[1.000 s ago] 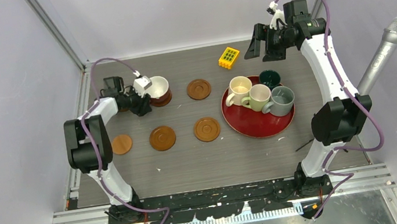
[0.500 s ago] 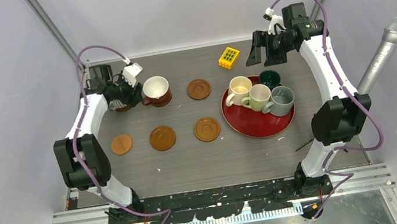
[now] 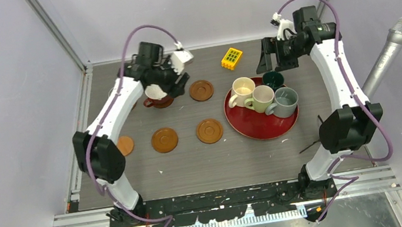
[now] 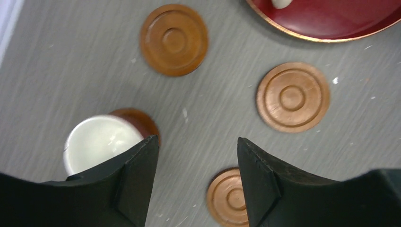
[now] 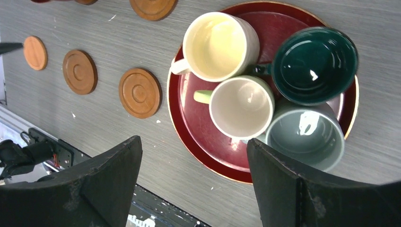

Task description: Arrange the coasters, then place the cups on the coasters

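A brown cup (image 3: 159, 101) with a white inside (image 4: 100, 142) stands at the back left. My left gripper (image 3: 167, 84) hovers over it, open (image 4: 196, 142), with table and part of a coaster showing between the jaws. Several brown coasters lie around: one (image 3: 201, 90) beside the cup, two (image 3: 209, 130) (image 3: 164, 140) nearer the front, and a plainer one (image 3: 126, 145) half under the left arm. The cream (image 5: 220, 45), pale green (image 5: 241, 106), dark teal (image 5: 314, 64) and grey (image 5: 305, 135) cups crowd the red tray (image 3: 260, 130). My right gripper (image 3: 271, 56) hangs open (image 5: 194, 142) above the tray's far side.
A small yellow block (image 3: 232, 58) lies at the back between the arms. A silver microphone (image 3: 388, 57) leans in from the right wall. Walls and metal rails enclose the table on three sides.
The left arm has swung from the far left up over the brown cup, its jaws widening. The cup stays on the table. The right gripper has shifted slightly.
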`<state>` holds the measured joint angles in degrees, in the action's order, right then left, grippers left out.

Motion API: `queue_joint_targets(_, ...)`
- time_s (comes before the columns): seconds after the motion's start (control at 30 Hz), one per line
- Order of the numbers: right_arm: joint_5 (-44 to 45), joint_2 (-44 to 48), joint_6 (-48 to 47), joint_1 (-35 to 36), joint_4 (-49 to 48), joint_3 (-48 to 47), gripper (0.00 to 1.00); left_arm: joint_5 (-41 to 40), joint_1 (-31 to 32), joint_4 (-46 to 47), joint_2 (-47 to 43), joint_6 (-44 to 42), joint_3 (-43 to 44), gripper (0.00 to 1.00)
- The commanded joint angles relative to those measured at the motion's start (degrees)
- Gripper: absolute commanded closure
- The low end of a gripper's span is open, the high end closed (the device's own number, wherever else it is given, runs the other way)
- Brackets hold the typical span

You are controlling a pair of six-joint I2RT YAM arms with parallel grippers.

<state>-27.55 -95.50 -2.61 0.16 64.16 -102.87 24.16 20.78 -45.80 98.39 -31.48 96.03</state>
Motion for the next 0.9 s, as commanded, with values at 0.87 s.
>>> queue_joint_targets(0.87,1.0,15.7,1.0,-4.8,-3.0,11.1,0.14,-17.2,25.7,-2.9,37.6,25.1,34.6,0.43)
